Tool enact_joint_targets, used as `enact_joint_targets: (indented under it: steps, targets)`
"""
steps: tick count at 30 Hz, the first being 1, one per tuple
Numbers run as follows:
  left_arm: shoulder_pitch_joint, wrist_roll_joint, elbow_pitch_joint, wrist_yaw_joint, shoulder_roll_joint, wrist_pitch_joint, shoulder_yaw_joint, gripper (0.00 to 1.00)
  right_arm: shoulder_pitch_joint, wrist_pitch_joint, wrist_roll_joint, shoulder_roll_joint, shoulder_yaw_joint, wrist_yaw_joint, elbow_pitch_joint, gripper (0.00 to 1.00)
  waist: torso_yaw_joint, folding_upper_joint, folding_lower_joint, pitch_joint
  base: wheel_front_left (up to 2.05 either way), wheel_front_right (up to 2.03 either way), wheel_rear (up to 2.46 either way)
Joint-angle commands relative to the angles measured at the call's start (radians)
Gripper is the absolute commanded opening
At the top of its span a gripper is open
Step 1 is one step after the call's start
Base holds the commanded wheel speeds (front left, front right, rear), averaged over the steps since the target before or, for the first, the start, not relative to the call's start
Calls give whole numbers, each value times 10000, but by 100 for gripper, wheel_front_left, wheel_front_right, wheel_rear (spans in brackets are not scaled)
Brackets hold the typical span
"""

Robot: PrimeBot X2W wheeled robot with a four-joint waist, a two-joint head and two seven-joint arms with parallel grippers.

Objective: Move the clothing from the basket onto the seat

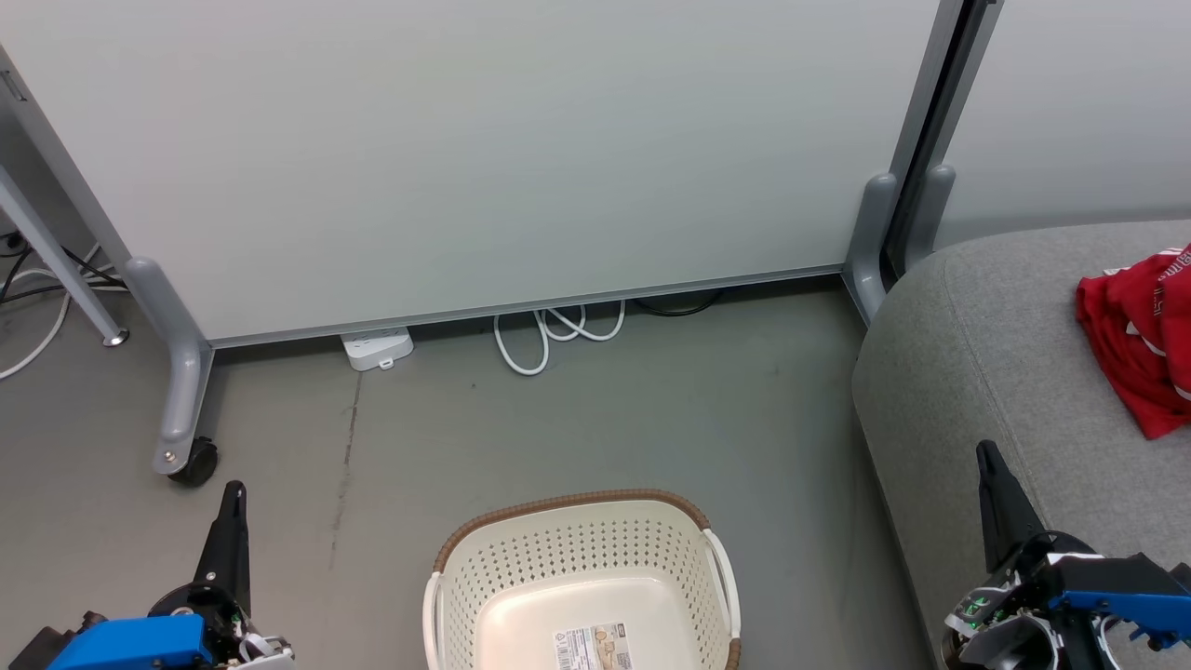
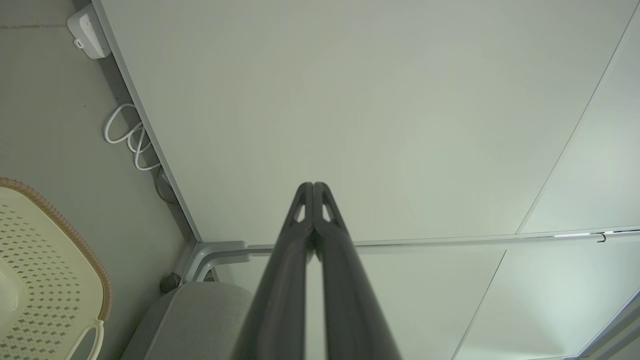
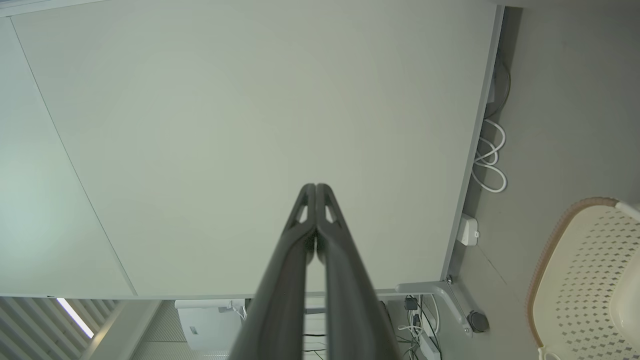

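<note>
The cream basket point(image 1: 582, 544) with its brown rim stands on the floor at the bottom centre of the head view, nothing inside, a label on its base. Red clothing point(image 1: 1137, 340) with white stripes lies on the grey seat point(image 1: 986, 372) at the right. My left gripper point(image 1: 234, 493) is shut at the lower left, left of the basket. My right gripper point(image 1: 986, 456) is shut at the lower right, over the seat's front part. In the wrist views both grippers point(image 2: 313, 186) point(image 3: 316, 187) point at the white panel with tips together, the basket point(image 2: 45, 270) point(image 3: 580, 280) off to one side.
A white partition panel point(image 1: 465, 149) on grey wheeled feet point(image 1: 181, 409) stands behind the basket. A white power strip point(image 1: 377, 347) and a coiled white cable point(image 1: 554, 335) lie at its base. Grey floor point(image 1: 595, 419) lies between panel, basket and seat.
</note>
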Motion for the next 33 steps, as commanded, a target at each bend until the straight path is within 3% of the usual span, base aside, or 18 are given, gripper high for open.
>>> enact_joint_targets:
  steps: [1, 33]
  targets:
    - [-119, -27, -37, -62, 56, 29, 23, 0, -108, 17, 34, 21, -12, 0, 6, 0, 0, -1, 0, 0, 0, 0, 0]
    - [-118, -28, -37, -63, 56, 28, 22, 0, -109, 16, 35, 21, -10, 0, 6, 0, 0, -1, 0, 0, 0, 0, 0]
